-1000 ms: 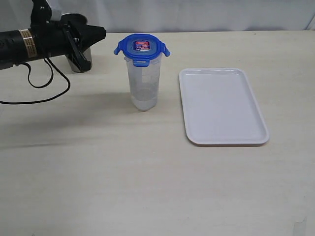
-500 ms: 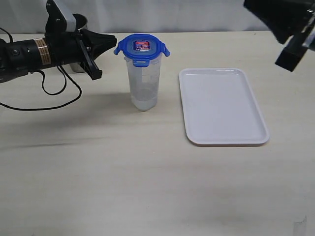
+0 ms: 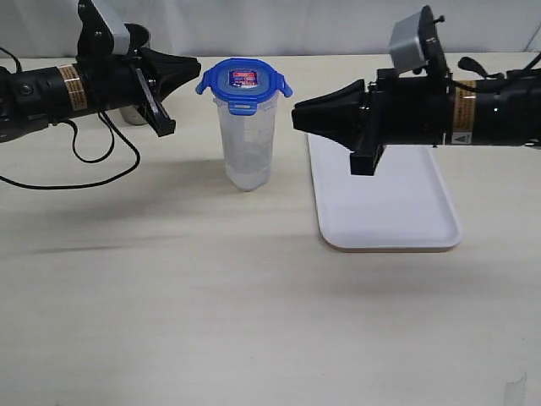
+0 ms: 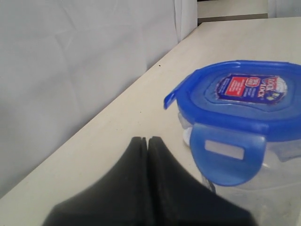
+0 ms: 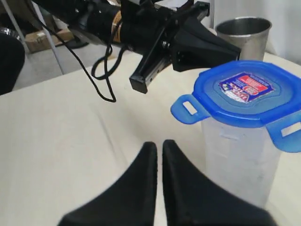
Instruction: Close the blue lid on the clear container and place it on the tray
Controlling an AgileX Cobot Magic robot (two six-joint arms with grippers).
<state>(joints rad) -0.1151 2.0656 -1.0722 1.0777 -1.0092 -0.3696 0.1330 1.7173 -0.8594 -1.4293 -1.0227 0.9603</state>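
Observation:
The clear container [image 3: 248, 144] stands upright on the table, left of the tray [image 3: 382, 182]. The blue lid [image 3: 243, 80] rests on its mouth with its tabs sticking out, also seen as the blue lid [image 4: 240, 96] and the blue lid [image 5: 244, 92]. My left gripper [image 3: 196, 68] is shut and empty, its tip just left of the lid's rim at lid height. Shut and empty too, my right gripper [image 3: 296, 114] points at the container from the right, a short gap away. Left gripper [image 4: 147, 140] and right gripper [image 5: 159, 145] show their fingers pressed together.
A grey steel cup [image 5: 242, 35] stands behind the left arm at the table's back left. A black cable [image 3: 80, 161] hangs in a loop under the left arm. The right arm hangs over the tray's back-left part.
The right arm swung in from the upper right and now points at the container from over the tray. The left arm first advanced to the lid's left side and has since held still.

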